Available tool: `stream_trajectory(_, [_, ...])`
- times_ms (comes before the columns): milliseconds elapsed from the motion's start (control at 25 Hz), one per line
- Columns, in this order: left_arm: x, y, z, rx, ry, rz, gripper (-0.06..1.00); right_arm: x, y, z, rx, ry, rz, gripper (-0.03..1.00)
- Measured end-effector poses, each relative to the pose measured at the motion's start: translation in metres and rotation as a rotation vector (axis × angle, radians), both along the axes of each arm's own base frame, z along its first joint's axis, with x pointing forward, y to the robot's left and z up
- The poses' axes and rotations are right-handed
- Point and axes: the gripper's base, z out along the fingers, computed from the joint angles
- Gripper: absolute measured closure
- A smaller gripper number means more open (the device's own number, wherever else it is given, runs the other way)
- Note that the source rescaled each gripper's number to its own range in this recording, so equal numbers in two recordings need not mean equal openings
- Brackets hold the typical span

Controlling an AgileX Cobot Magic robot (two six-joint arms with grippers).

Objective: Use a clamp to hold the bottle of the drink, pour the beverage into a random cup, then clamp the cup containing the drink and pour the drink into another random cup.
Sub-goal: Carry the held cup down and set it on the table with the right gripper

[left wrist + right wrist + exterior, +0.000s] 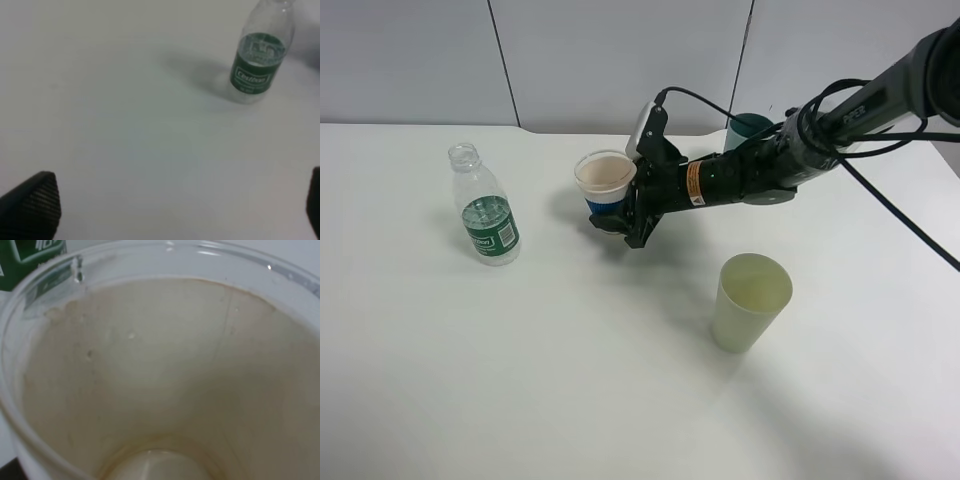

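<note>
The white table (570, 400) fills the exterior view; the right gripper (620, 215), at upper centre, is clamped around the blue-banded cup (604, 180); the green-labelled water bottle (485, 208) stands at left; the teal cup (748, 128) peeks behind the arm; the left gripper (175, 210) is spread wide, empty.

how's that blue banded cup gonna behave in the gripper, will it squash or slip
The blue-banded cup looks thin and translucent, so it probably flexes under a hard squeeze. It tapers toward its base, so it might creep in the right gripper. The right wrist view shows little liquid inside, so it is likely light.
</note>
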Motion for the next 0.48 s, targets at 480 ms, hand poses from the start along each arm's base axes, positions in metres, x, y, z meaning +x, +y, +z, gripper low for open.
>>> stream_trajectory(480, [0.0000, 0.0000, 0.0000, 0.000, 0.000, 0.000, -0.05, 0.0008, -0.0002, -0.0067, 0.027, 0.013, -0.016, 0.97])
